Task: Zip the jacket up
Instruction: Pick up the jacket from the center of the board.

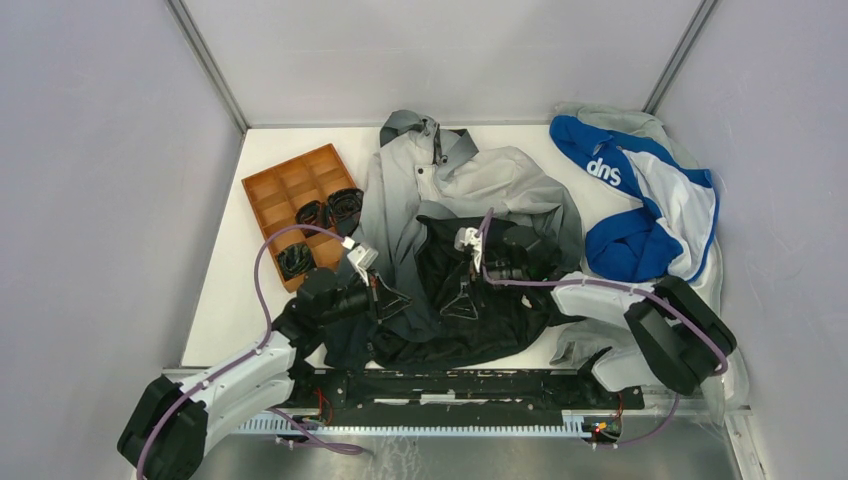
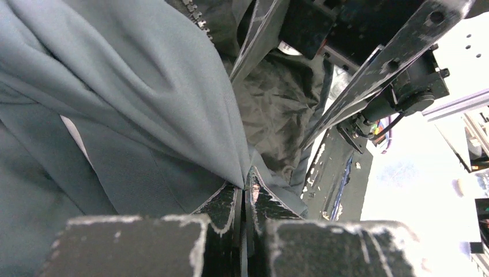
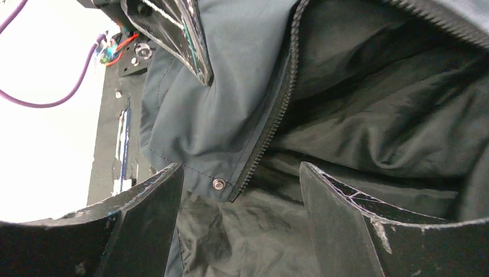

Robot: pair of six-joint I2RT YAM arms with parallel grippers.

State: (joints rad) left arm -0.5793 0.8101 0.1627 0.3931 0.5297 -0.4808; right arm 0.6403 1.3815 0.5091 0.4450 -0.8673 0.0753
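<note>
The jacket (image 1: 470, 190) lies spread in the middle of the table, light grey at the collar and black toward the near hem. My left gripper (image 1: 390, 298) is at the jacket's left front edge. In the left wrist view it (image 2: 245, 186) is shut on a pinched fold of the grey fabric (image 2: 144, 86). My right gripper (image 1: 461, 300) hangs over the black lining. In the right wrist view it (image 3: 239, 166) is open, and the lower end of the zipper teeth (image 3: 271, 115) and a metal snap (image 3: 218, 184) lie between its fingers, untouched.
An orange divided tray (image 1: 270, 190) holding dark items stands at the left. A blue-and-white garment (image 1: 640, 200) lies at the back right. A black rail (image 1: 450, 385) runs along the near edge between the arm bases.
</note>
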